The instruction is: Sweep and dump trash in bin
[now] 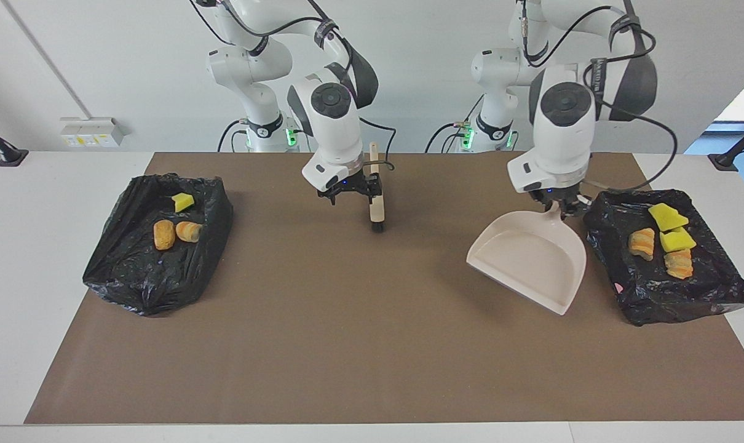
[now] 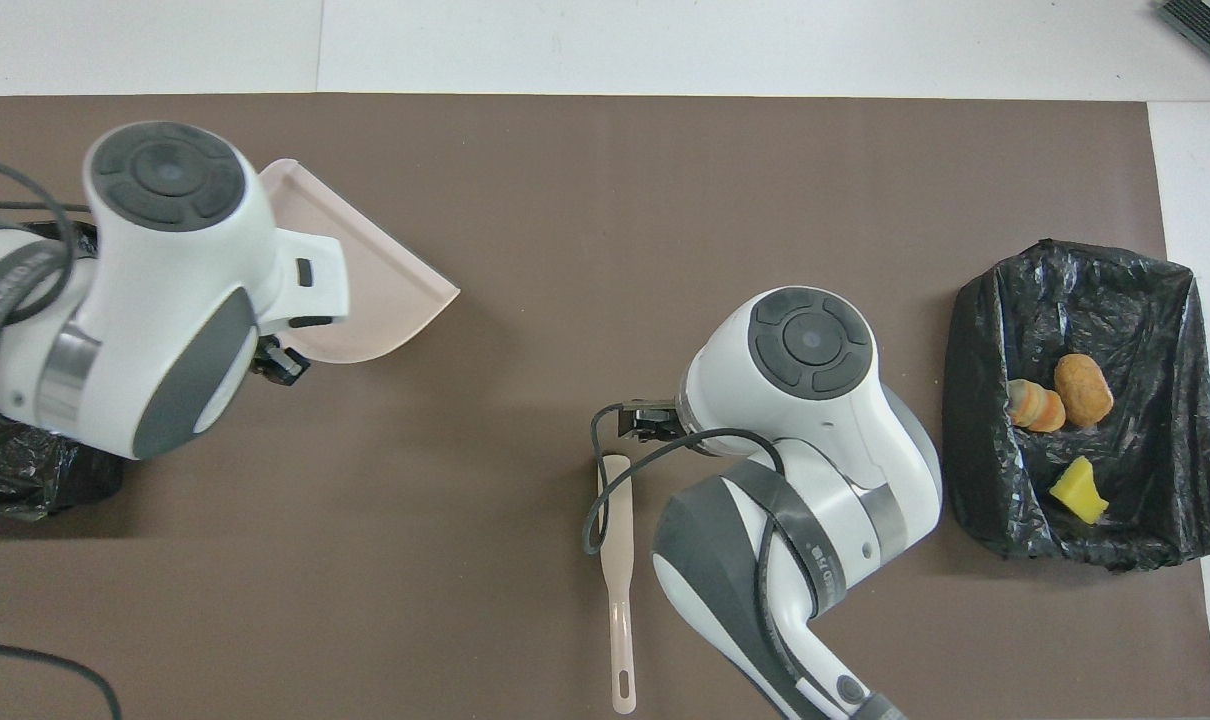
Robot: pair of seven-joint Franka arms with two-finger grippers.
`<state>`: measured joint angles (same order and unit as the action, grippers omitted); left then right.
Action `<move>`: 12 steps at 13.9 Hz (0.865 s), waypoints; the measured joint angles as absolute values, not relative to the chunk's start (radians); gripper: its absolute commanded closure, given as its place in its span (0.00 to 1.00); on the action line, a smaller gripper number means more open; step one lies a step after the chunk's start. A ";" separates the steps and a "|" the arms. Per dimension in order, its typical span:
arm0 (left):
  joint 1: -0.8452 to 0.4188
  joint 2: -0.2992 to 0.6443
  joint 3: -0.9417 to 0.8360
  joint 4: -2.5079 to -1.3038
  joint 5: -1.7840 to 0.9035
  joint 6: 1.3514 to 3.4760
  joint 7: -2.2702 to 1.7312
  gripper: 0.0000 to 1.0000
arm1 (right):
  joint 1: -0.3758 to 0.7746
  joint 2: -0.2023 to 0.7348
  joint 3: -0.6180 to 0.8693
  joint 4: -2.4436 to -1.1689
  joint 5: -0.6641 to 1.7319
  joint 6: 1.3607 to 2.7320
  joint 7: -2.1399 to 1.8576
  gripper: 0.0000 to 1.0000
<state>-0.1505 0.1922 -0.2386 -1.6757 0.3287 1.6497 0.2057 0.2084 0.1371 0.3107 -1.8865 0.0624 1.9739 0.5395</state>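
- The white counter (image 1: 58, 277) carried a brown mat (image 1: 360, 344).
- On the mat lay two black plastic-lined bins (image 1: 138, 277) (image 1: 685, 301) and a beige, black-bristled brush (image 1: 377, 209).

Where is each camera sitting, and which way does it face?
Facing view: high across the table, looking toward the robots; both arms show from their bases, left arm jaws shut on the dustpan, right arm jaws open beside the brush.
Overhead view: high above the robots' end, looking forward and steeply down; only the arms' wrists and forearms show.
Both share: dustpan, brush, and the trash bin at the right arm's end; they are half a turn apart.
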 measured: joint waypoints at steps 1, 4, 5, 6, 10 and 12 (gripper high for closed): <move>-0.196 0.241 -0.239 -1.636 0.294 1.653 0.089 1.00 | 0.202 0.135 0.311 -1.873 0.040 1.971 0.539 0.00; -0.267 0.340 -0.239 -1.550 0.208 1.716 -0.152 1.00 | 0.179 0.124 0.310 -1.825 -0.035 1.942 0.540 0.00; -0.285 0.362 -0.238 -1.536 0.185 1.751 -0.219 1.00 | 0.161 0.114 0.308 -1.802 -0.047 1.917 0.540 0.00; -0.301 0.380 -0.238 -1.521 0.162 1.774 -0.273 1.00 | 0.144 0.101 0.300 -1.782 -0.053 1.893 0.538 0.00; -0.376 0.487 -0.236 -1.391 0.130 1.800 -0.462 1.00 | 0.133 0.007 0.140 -1.751 -0.059 1.807 0.354 0.00; -0.440 0.562 -0.226 -1.320 0.129 1.807 -0.553 1.00 | 0.131 -0.041 0.067 -1.743 -0.059 1.762 0.287 0.00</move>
